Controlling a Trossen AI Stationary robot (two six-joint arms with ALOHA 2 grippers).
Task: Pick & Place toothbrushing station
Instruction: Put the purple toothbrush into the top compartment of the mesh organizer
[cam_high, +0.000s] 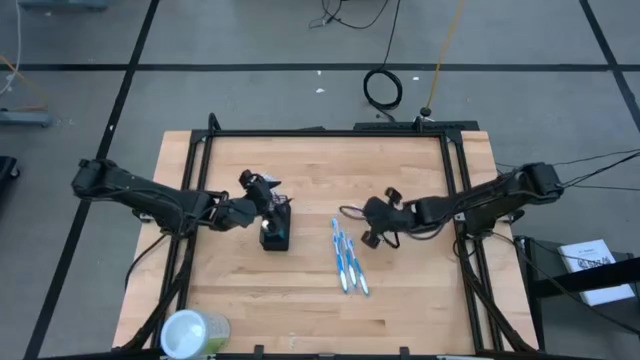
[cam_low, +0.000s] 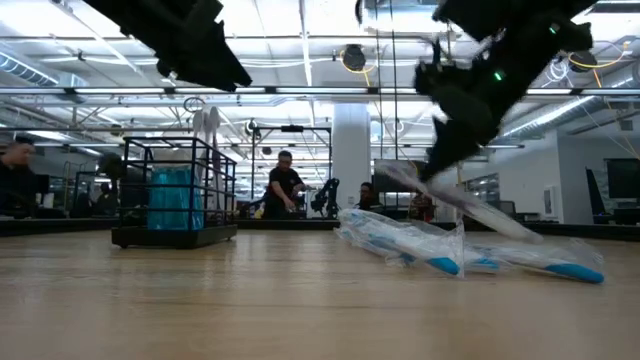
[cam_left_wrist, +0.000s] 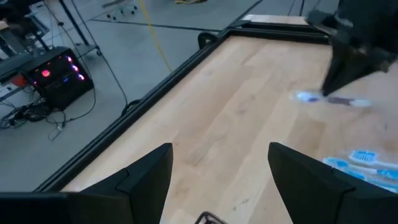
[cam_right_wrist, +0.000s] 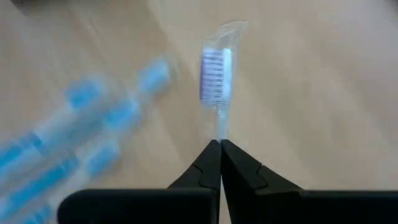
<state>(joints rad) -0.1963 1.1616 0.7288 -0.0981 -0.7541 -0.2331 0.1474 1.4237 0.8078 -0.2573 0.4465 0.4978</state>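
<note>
The black mesh holder (cam_high: 276, 232) stands upright on the table's left half, with something blue inside it in the low view (cam_low: 176, 198). My left gripper (cam_high: 262, 190) hangs open just above it, and its fingers (cam_left_wrist: 149, 180) are empty. Several wrapped blue-white toothbrushes (cam_high: 347, 258) lie flat on the table right of the holder. My right gripper (cam_high: 376, 226) is above their far end, shut on one clear-wrapped toothbrush with purple bristles (cam_right_wrist: 217, 71). My right gripper pinches the wrapped toothbrush between its two fingertips at the neck just behind the bristle head (cam_right_wrist: 219, 132). The head sticks out beyond the fingertips. In the low view the toothbrush (cam_low: 490, 215) slants down from the gripper over the others. Whether its lower end touches them, I cannot tell.
A pale-green translucent round container (cam_high: 195, 333) stands at the table's near-left corner. A black frame (cam_high: 330, 133) runs along the far and side edges. There is bare wood between holder and toothbrushes. People stand in the room behind (cam_low: 283, 185).
</note>
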